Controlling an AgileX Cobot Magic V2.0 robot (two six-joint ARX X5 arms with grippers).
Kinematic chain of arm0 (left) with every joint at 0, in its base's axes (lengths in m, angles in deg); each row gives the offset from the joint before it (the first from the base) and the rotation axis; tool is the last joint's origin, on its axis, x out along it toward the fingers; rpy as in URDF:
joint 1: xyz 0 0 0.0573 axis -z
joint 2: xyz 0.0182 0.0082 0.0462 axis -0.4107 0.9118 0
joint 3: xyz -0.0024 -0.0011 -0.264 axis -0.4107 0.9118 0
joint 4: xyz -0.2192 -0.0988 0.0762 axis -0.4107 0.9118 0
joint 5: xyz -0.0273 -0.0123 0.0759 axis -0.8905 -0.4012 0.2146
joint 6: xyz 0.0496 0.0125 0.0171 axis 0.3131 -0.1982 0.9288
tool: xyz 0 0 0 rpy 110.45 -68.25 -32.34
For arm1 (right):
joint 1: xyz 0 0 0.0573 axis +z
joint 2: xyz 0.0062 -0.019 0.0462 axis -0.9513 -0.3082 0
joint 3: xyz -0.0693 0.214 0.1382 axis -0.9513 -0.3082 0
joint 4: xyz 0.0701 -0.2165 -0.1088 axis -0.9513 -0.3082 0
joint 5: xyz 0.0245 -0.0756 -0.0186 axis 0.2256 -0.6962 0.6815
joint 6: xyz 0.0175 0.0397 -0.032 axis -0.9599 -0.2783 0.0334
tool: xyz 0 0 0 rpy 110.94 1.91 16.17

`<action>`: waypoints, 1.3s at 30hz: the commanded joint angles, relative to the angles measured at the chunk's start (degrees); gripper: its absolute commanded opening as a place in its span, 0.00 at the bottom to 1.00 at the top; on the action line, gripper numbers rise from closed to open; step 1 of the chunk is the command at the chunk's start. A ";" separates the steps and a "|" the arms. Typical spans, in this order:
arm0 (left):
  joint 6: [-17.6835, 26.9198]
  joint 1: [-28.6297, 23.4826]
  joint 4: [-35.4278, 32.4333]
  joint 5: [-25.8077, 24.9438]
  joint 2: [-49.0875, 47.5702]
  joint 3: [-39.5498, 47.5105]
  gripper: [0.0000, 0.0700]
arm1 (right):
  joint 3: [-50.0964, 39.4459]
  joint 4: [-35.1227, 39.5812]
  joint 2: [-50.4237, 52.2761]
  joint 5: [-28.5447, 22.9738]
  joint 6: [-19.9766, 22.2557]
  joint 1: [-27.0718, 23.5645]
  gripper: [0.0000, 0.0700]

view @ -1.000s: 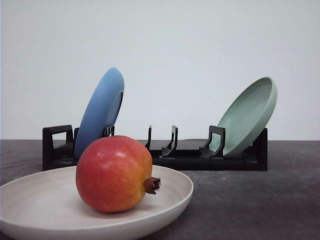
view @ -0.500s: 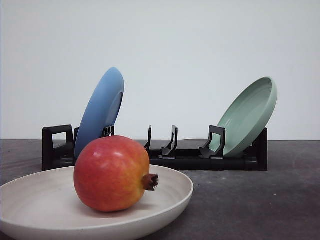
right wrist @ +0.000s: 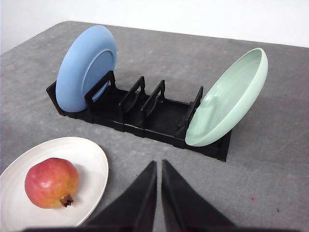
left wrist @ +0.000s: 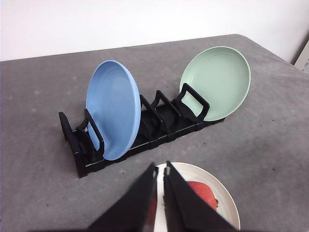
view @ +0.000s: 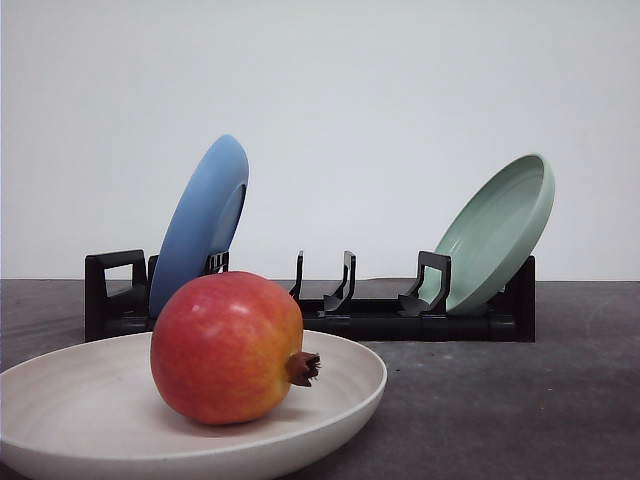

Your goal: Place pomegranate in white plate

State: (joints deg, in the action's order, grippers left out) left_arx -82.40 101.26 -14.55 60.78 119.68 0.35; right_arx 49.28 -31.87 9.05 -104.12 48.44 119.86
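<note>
The round red pomegranate with yellow-orange patches (view: 228, 348) lies on its side in the wide shallow off-white plate (view: 340, 410), which sits on the grey table (view: 500, 410) in front of the black slotted dish rack (view: 400, 320). Nothing holds the fruit. By how things lie, the placing looks done.

Main risk: it is a round fruit on a shallow dish with a low rim. A knock to the plate or the table could set it rolling, and the rim is too low to stop much. It sits toward the middle, slightly right in the front view, so it has some margin.

Second risk is the hands. The left hand (left wrist: 160, 170) has its black fingers pressed together, nothing between them, and sits above the plate's edge with the fruit partly hidden behind it. A downward or sweeping move could clip the fruit or tip the plate. The right hand (right wrist: 159, 166) is also pressed together and empty, off to the plate's right over bare table, well apart from the fruit.

The blue round plate (view: 200, 225) and the pale green round plate (view: 497, 233) lean in the rack behind. A careless reach could knock them, though they are well apart from the white plate.

The fruit has smooth, glossy skin, red on top fading to yellow-orange near the dark brown crown tip (view: 304, 368), which points right and slightly down. It seems whole, with no dents visible, but its far side is unseen.
</note>
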 commanded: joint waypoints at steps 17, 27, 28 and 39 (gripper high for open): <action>0.33 -5.28 -1.44 0.31 -0.70 0.41 0.00 | 0.46 0.61 -0.17 -0.22 -0.57 0.42 0.02; 10.55 -31.38 -16.38 1.82 -4.40 17.47 0.00 | 0.46 0.61 -0.17 -0.22 -0.57 0.42 0.02; 13.69 -33.90 -19.46 1.50 -5.45 20.36 0.00 | 0.46 0.61 -0.17 -0.22 -0.57 0.42 0.02; 27.73 -60.21 -43.10 -20.32 -22.56 45.59 0.00 | 0.46 0.61 -0.17 -0.22 -0.57 0.42 0.02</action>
State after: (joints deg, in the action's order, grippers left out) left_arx -56.63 42.25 -56.60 43.28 97.55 45.09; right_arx 49.28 -31.87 9.05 -104.12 48.44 119.86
